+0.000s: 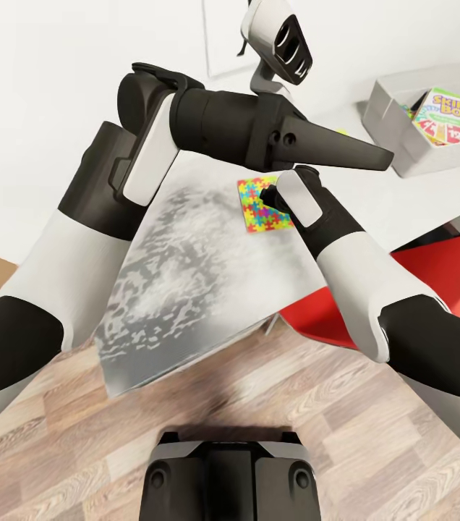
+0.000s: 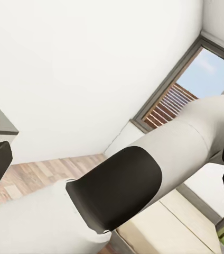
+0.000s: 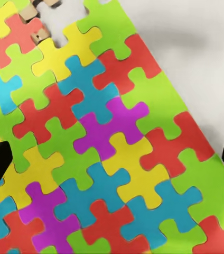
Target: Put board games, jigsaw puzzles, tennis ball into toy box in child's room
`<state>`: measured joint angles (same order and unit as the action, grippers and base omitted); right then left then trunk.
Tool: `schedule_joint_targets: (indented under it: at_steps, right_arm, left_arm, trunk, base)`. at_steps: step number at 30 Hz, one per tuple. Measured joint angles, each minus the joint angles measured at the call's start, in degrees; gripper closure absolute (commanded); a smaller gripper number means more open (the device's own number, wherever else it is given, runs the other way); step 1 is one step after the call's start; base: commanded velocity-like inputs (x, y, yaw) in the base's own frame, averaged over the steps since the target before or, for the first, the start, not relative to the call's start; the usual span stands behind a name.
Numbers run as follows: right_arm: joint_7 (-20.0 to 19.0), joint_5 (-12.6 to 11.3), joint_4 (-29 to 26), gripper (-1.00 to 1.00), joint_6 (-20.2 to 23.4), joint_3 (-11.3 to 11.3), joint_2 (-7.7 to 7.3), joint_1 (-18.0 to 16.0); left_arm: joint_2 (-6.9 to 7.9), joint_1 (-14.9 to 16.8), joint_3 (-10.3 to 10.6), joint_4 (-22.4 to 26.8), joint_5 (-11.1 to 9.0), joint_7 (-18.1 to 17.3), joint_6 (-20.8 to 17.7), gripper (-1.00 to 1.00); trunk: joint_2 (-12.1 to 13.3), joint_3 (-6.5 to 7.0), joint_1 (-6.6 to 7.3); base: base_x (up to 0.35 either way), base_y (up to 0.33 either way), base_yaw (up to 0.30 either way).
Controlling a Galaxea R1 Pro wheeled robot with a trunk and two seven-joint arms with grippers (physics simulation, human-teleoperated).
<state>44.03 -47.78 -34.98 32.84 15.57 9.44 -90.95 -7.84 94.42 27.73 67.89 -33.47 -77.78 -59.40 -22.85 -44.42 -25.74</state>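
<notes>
White wall [image 1: 78, 87] behind, plain, with a faint panel edge near the upper middle. Wood-plank floor [image 1: 375, 434], light brown, grey-streaked grain. Red chair seat [image 1: 440, 275] low beside the desktop edge, partly hidden. Left wrist view: white wall [image 2: 80, 69], plank floor strip [image 2: 43, 174], dark-framed window [image 2: 196, 74] with slatted brown shutter [image 2: 167, 106] and blue sky above it. Cream surface [image 2: 170, 227] below the window. Light even, soft shadows.
</notes>
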Motion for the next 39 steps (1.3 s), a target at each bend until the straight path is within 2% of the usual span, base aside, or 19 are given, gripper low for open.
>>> schedule_joint_targets:
  at_steps: [11, 25, 32, 39]
  right_arm:
    - [0.0, 0.09, 0.01, -1.0, 0.02, 0.0, 0.0, 0.0]
    - [0.07, 0.17, -0.1, -1.0, -0.05, 0.02, 0.06, 0.09]
    - [-0.03, 0.09, -0.06, -1.0, -0.11, 0.07, 0.08, 0.09]
    - [-0.03, 0.01, -0.08, -1.0, -0.17, 0.1, 0.09, 0.09]
  left_arm:
    - [-0.07, 0.0, 0.0, -0.36, 0.05, 0.09, -0.01, -1.0]
    - [-0.07, 0.0, -0.03, -0.79, 0.06, 0.11, 0.06, -1.0]
    - [-0.07, 0.0, -0.08, -0.79, -0.02, 1.87, -0.03, -1.0]
    - [-0.07, 0.0, -0.08, -0.79, -0.02, 2.18, -0.05, -1.0]
  trunk:
    - [0.0, 0.0, 0.0]
    - [-0.01, 0.0, 0.01]
    - [0.0, 0.0, 0.0]
    - [0.0, 0.0, 0.0]
  base:
    - [-0.124, 0.067, 0.0]
    - [-0.009, 0.005, 0.0]
    - [-0.137, 0.055, 0.0]
    - [-0.135, 0.023, 0.0]
